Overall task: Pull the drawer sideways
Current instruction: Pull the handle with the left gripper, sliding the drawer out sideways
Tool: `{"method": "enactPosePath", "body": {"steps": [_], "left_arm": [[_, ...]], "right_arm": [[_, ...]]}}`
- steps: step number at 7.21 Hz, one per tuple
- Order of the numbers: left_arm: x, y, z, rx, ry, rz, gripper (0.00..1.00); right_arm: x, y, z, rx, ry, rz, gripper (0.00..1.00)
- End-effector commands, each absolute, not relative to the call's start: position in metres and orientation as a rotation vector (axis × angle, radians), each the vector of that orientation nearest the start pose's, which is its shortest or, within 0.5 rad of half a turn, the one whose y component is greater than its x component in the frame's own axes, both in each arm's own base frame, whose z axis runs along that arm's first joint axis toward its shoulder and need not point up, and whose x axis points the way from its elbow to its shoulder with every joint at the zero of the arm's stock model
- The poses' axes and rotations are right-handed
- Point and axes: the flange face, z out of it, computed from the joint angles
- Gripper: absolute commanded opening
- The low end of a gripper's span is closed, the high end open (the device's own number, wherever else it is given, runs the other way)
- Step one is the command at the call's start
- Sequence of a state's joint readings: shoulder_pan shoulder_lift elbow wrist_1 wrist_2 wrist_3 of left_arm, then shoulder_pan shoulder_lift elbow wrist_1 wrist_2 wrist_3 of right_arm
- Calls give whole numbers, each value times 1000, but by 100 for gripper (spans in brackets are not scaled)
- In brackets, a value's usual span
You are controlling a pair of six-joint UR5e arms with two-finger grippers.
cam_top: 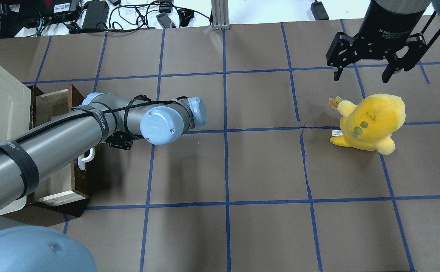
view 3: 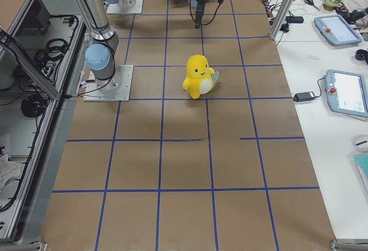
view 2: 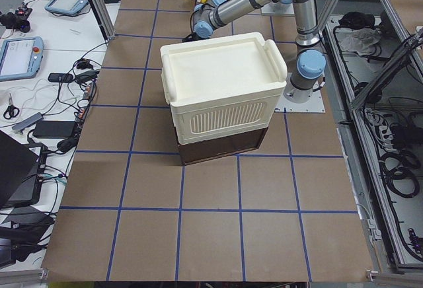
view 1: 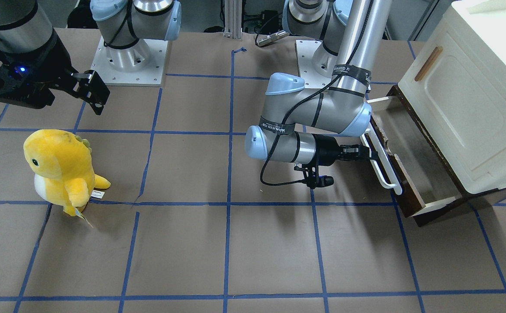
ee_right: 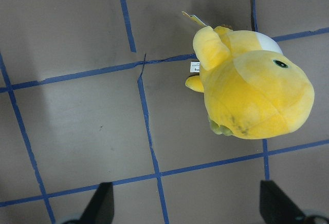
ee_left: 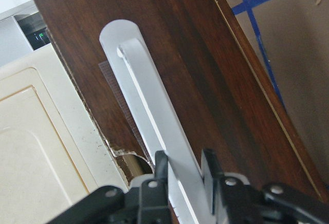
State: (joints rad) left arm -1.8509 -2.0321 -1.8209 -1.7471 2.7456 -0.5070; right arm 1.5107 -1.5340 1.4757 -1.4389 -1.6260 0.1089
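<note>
Pinching the handle (ee_left: 146, 106) with my left gripper (ee_left: 184, 163), I can drag the drawer (view 1: 414, 156) sideways; the right gripper (cam_top: 360, 74) hangs spread.

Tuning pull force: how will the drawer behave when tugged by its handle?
Likely stiff: the drawer has a wooden front and bar handle. Probably light: its visible inside is empty. The smooth handle might slip in the left gripper.
</note>
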Motion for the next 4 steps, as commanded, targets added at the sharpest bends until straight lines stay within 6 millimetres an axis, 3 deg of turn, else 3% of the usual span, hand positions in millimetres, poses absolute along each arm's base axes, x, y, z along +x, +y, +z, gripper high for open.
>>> {"method": "enactPosePath", "body": {"steps": [1, 4], "left_arm": [[-195, -483, 185, 372, 1790, 308, 1], [-207, -479, 187, 391, 1786, 289, 1]], "right_arm": [[98, -506, 503, 266, 3185, 118, 100], [98, -506, 504, 266, 3185, 116, 100]]}}
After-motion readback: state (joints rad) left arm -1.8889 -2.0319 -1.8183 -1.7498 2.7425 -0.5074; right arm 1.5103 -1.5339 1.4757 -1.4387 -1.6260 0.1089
